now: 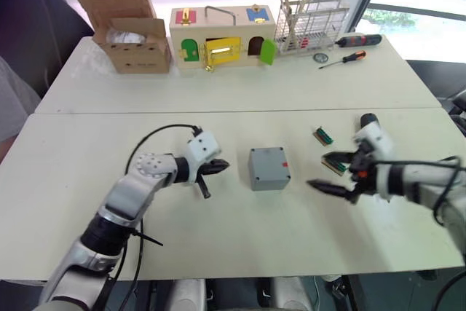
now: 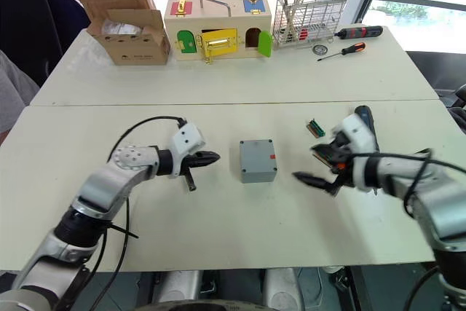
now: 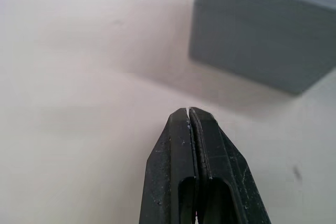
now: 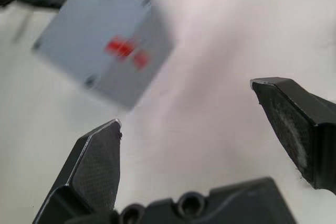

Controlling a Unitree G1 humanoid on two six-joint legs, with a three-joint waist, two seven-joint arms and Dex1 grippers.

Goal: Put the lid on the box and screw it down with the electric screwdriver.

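Cardboard box (image 1: 131, 30) stands open at the table's (image 1: 240, 92) far left, about ten o'clock from the middle; beside it toward twelve o'clock sits a wooden box (image 1: 222, 36) with coloured doors, then a wire rack (image 1: 312, 25) holding thin sticks, then two red-and-black hand screwdrivers (image 1: 351, 47) at about one o'clock; nearer, the left gripper (image 1: 216, 168) lies low over the table at nine o'clock of the box (image 1: 269, 172), its fingers (image 3: 191, 145) pressed together and holding nothing, pointing at the box's side with bare tabletop between; the box rests mid-table with the lid (image 1: 268, 158) already seated on it, red mark up; at three o'clock of it the right gripper (image 1: 333, 173) hovers with its fingers (image 4: 97, 166) spread wide and empty, apart from the box; a small green-edged part (image 1: 322, 135) lies just beyond that gripper; the electric screwdriver (image 2: 364, 118) shows dark behind the right wrist, largely hidden by it; nothing stands between either gripper and the box.
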